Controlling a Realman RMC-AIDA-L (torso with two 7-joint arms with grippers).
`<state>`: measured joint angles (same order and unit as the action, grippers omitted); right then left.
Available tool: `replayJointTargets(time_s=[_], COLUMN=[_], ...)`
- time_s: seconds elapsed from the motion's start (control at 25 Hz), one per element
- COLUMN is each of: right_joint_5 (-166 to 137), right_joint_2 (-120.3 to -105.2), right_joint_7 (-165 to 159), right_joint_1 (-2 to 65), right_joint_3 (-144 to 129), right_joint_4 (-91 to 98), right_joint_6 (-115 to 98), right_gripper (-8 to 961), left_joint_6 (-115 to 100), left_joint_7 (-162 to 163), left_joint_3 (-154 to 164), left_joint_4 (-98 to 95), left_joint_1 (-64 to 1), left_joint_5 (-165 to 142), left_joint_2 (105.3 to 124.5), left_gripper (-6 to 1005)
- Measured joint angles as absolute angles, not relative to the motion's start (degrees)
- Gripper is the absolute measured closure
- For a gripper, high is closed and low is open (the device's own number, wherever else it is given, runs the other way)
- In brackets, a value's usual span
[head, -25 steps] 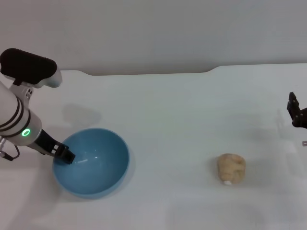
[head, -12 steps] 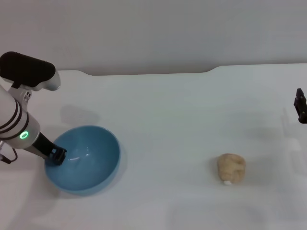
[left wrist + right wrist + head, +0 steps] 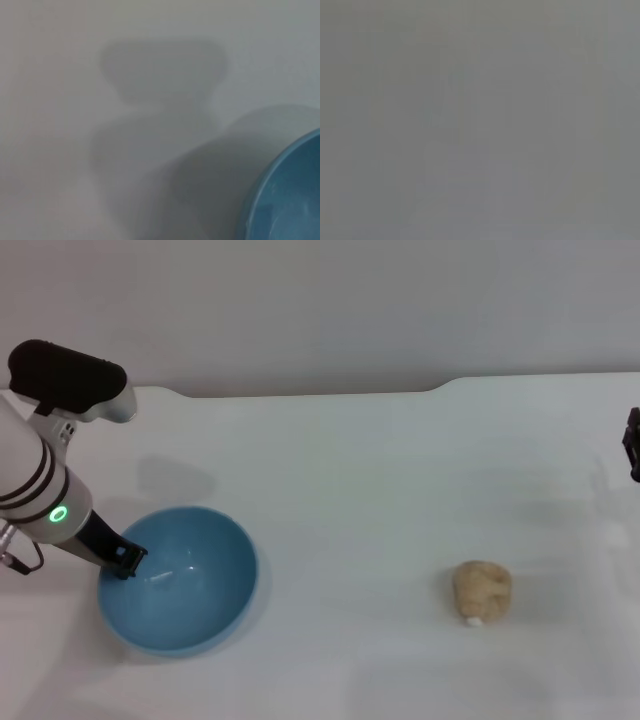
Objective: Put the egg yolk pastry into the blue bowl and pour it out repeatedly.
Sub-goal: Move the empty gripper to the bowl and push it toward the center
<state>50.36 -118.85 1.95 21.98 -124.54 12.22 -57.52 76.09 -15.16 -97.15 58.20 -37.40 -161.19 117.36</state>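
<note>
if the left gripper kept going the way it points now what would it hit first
Probably the blue bowl itself: the left gripper sits at the bowl's near-left rim, pointing down and inward, so the inner wall comes first. Depth is unclear. The egg yolk pastry lies well off that line.

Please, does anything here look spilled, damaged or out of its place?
Nothing stands out. The egg yolk pastry lies whole on the white table, apart from the blue bowl, which is upright and empty. The left claw is at the bowl's rim; the right claw is far off.

Right claw [image 3: 633, 445] cut off by head view edge; blue bowl [image 3: 290, 195] only partly in left wrist view.
</note>
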Motion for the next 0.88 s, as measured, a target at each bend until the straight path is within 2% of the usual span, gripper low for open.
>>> replayJointTargets(time_s=[0.2,0.28,0.4,0.56,0.64,0.88], right_joint_5=[50.09,49.34,42.29,21.10,9.19,-19.10], right_joint_2=[-118.22,-117.20,-114.30,-109.40,-107.80,-105.41], right_joint_7=[-7.21,-13.16,-26.63,-54.08,-67.04,-93.84], right_joint_1=[23.02,24.35,27.11,32.31,35.33,43.70], right_joint_3=[-123.61,-123.84,-123.95,-123.91,-123.59,-124.04], right_joint_4=[12.50,12.47,12.71,12.25,10.73,6.37], right_joint_6=[-56.97,-55.52,-50.76,-45.89,-46.38,-51.23], right_gripper=[472,472,472,472,472,472], left_joint_6=[76.81,76.90,77.58,79.58,80.19,80.56], left_joint_7=[-15.07,-14.84,-14.78,-14.89,-14.92,-15.01], left_joint_3=[-97.14,-97.20,-98.74,-100.81,-101.40,-102.23], left_joint_4=[58.17,58.19,58.46,58.71,58.86,58.94], left_joint_1=[-38.09,-38.29,-38.81,-40.01,-40.58,-41.92], left_joint_5=[-161.19,-161.18,-161.11,-161.07,-161.05,-160.93], left_joint_2=[117.46,117.47,117.50,117.53,117.52,117.57], left_gripper=[975,980,986,984,983,982])
